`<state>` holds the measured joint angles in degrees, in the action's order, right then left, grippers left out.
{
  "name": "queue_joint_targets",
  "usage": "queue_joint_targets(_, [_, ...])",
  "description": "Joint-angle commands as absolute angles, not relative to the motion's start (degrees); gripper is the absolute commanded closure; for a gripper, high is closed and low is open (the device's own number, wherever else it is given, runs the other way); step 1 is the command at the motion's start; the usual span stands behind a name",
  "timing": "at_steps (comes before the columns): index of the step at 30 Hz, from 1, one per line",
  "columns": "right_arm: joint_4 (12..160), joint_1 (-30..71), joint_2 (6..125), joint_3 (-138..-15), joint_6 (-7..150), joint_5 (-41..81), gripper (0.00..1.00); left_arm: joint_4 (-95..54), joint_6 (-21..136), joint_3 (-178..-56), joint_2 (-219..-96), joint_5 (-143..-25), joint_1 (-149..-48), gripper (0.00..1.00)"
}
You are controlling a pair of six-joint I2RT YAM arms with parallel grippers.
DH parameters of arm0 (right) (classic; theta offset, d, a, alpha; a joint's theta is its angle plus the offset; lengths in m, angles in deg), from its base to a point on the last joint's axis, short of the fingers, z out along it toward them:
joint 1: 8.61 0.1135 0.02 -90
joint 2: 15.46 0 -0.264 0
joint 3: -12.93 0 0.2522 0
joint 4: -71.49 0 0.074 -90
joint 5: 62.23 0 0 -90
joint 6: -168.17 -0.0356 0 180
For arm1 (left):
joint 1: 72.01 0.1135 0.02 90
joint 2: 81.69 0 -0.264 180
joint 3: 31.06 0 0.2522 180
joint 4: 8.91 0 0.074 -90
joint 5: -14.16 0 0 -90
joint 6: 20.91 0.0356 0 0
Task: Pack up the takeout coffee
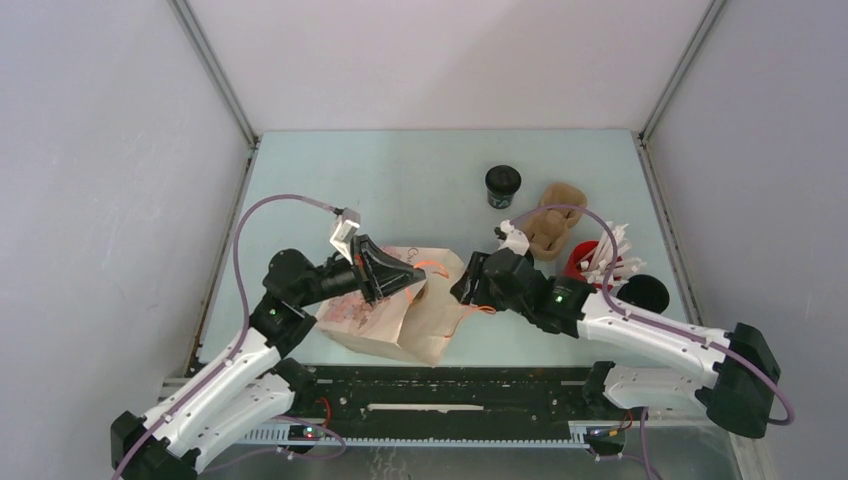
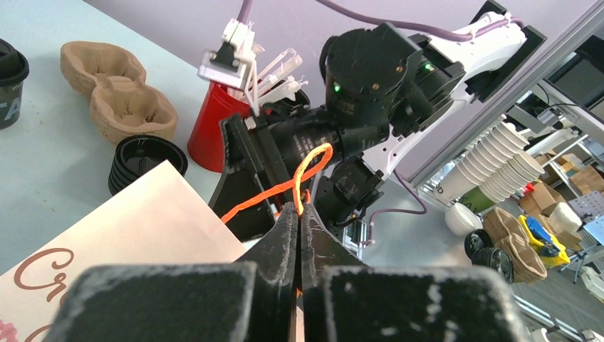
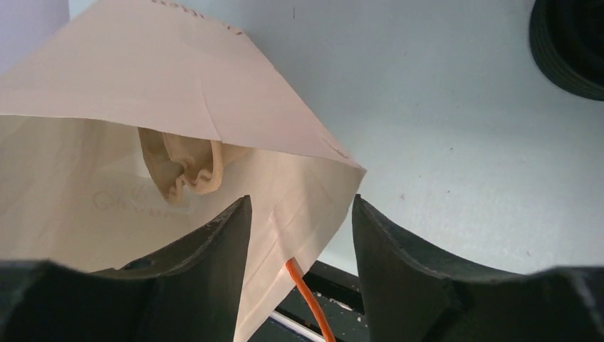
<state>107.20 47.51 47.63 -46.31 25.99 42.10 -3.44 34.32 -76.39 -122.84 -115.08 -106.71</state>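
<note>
The coffee [image 1: 503,185] stands upright at the far side of the table [image 1: 400,170], outside the bag and well apart from both grippers; the left wrist view catches only its edge [image 2: 10,82] at the far left. Just beside it, nearer the right arm, lies the brown pulp carrier [image 1: 553,225], with nothing in its cups. Beyond that come the red cup [image 1: 585,262] of white sticks and a stack of black lids [image 1: 643,293] beside it. The paper bag [image 1: 400,315] sits between the two arms near the table's front edge, its mouth turned toward the right arm. The left gripper [image 1: 416,279] reaches over the bag with its fingers [image 2: 285,235] pressed tight together on the bag's orange handle [image 2: 313,164], whose loop rises above the fingertips. The right gripper [image 1: 462,290] faces it at the bag's mouth, close to the left one. In its wrist view its fingers [image 3: 228,242] stand apart with the edge of the bag's wall and a strand of orange cord [image 3: 303,285] between them, not clamped, and another brown pulp carrier shows inside the bag [image 3: 142,107].
</note>
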Motion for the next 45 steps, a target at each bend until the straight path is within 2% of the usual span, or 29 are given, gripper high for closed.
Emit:
queue_joint_targets(1, [100.2,48.99,49.36,-45.56,22.33,41.36,0.45,-0.76,33.67,-75.07,-121.13,-114.41,-106.55,1.0])
queue_joint_targets(3, [98.56,48.8,49.54,-46.03,23.08,41.33,0.58,-0.92,33.43,-75.06,-120.48,-113.45,-106.55,1.0])
queue_joint_targets(4, [98.82,48.78,49.26,-47.1,23.89,41.73,0.7,-1.19,33.18,-75.12,-119.93,-112.55,-106.55,1.0])
queue_joint_targets(9, [105.41,51.17,45.68,-53.75,30.78,48.48,0.91,-10.7,35.62,-78.88,-115.93,-102.98,-106.55,1.0])
queue_joint_targets(12, [111.29,51.72,46.05,-60.59,35.84,52.62,0.98,-14.32,35.02,-82.38,-113.6,-98.31,-106.54,1.0])
queue_joint_targets(18, [119.04,52.59,47.93,-73.89,38.88,53.26,1.0,-23.89,32.44,-94.38,-111.99,-94.58,-106.73,1.0])
queue_joint_targets(22, [115.25,50.82,54.15,-73.63,41.62,54.27,1.0,-32.41,31.09,-87.85,-110.98,-78.35,-106.0,1.0])
queue_joint_targets(25, [117.83,47.05,58.54,-77.87,42.29,51.38,1.0,-30.2,29.82,-87.9,-112.2,-85.02,-102.0,1.0])
queue_joint_targets(28, [120.27,49.74,57.04,-84.16,44.86,55.67,1.0,-29.43,30.64,-94.21,-110.98,-90.33,-101.63,1.0])
queue_joint_targets(31, [118.35,48.8,57.47,-83.21,46.69,58.22,1.0,-31.81,33.59,-93.02,-108.89,-84.27,-101.62,1.0])
queue_joint_targets(33, [120.15,44.75,61.34,-84.92,46.92,54.18,1.0,-33.83,32.59,-89.27,-110.49,-79.6,-100.47,1.0])
queue_joint_targets(36, [129.12,44.3,65.11,-92.51,46.73,56.02,1.0,-31.62,30.64,-89.76,-113.87,-90.77,-98.52,1.0])
queue_joint_targets(38, [127.54,47.55,63.26,-91.27,49.78,59.1,1.0,-29.75,30.38,-89.93,-111.73,-91.56,-98.63,1.0])
queue_joint_targets(42, [114.76,47.58,61.0,-80.65,51.19,55.18,1.0,-31.14,30.73,-86.6,-111.99,-85.67,-98.07,1.0])
queue_joint_targets(45, [118.95,47.92,62.82,-83.58,50.88,55.68,1.0,-27.85,28.98,-88.74,-113.48,-93.52,-98.06,1.0])
